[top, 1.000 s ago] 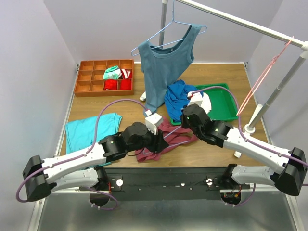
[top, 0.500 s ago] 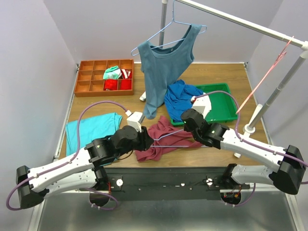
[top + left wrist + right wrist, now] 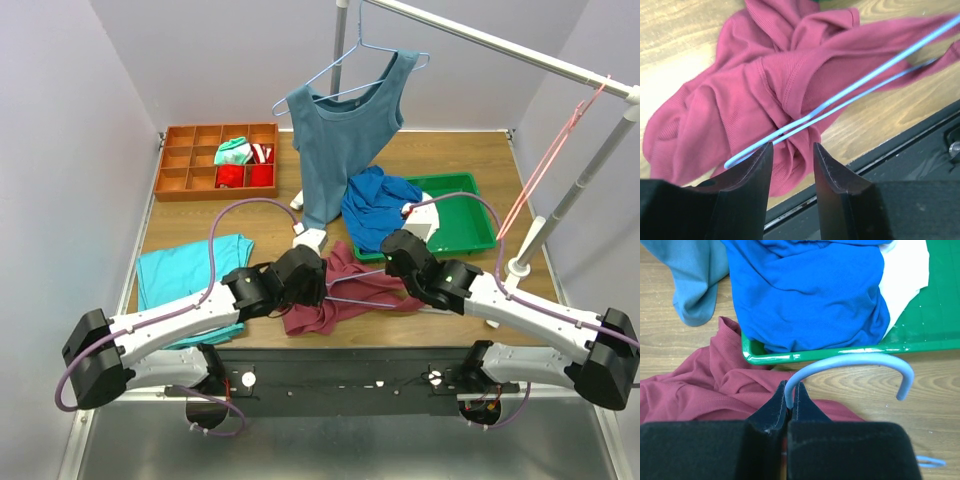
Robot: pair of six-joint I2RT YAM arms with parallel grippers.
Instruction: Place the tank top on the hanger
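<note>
The maroon tank top lies crumpled on the wood near the table's front edge, between my two arms. The thin light-blue wire hanger lies across it, and in the left wrist view its two wires run over the bunched fabric to a bent corner. My right gripper is shut on the hanger's neck just below the hook, at the top's right end. My left gripper hovers open over the top's left part; nothing sits between its fingers.
A green tray with a bright blue garment stands behind the right gripper. A slate-blue top hangs from the rail. An orange divided box is at the back left, a teal cloth at the left. A pink hanger hangs at the right.
My left arm drew back to the left, then came in again over the top's left part. The right gripper slid slightly toward me with the hanger. The top lies more spread out.
</note>
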